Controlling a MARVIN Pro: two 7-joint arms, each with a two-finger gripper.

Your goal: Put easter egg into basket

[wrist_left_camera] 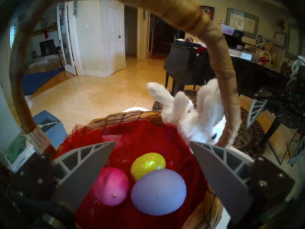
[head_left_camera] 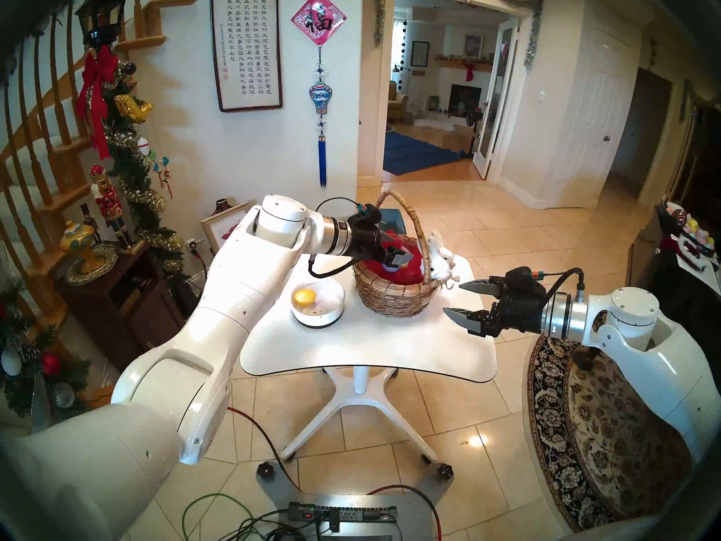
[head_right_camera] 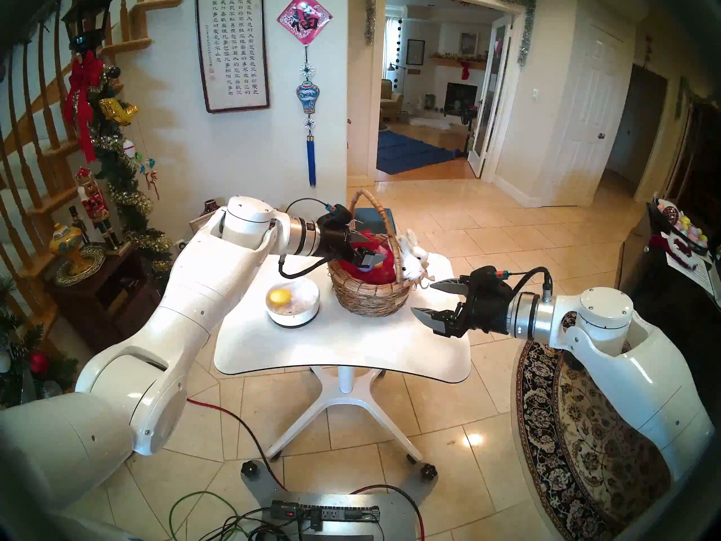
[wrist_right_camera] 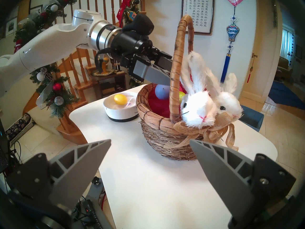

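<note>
The left wrist camera is showing what the head views are hiding: 3 eggs lying on the red mesh lining [wrist_left_camera: 148,137] of the round tan woven wicker basket [head_left_camera: 396,294], namely a lavender plastic egg [wrist_left_camera: 158,191], a glittery yellow-green egg [wrist_left_camera: 148,164] and a pink egg [wrist_left_camera: 111,185]. The lavender egg is sitting below and between the spread fingers, touching the glittery egg, and neither finger is touching it. From the head cameras only a sliver of it is peeking out under the left gripper [head_left_camera: 396,255], which is reaching in beneath the tall arched handle [head_left_camera: 413,224] with its jaws standing wide apart and gripping nothing.

The right wrist camera is giving the side view: 2 white plush bunny heads [wrist_right_camera: 198,103] are sitting on the basket's rim above a tan burlap bow [wrist_right_camera: 212,132], and the lavender egg is showing over the rim. The right gripper [head_left_camera: 464,304] is hovering just beside the basket, its jaws parted and empty.

A plain yellow egg [head_left_camera: 303,296] is resting in the low white round bowl [head_left_camera: 320,304], near the basket on the left. Both are standing on a white rounded pedestal table [head_left_camera: 366,345] over beige floor tiles [head_left_camera: 487,232]. A garlanded wooden staircase [head_left_camera: 35,165] is rising at left, a framed calligraphy scroll [head_left_camera: 246,44] is hanging on the wall, and a patterned round rug [head_left_camera: 608,435] is lying at right.
</note>
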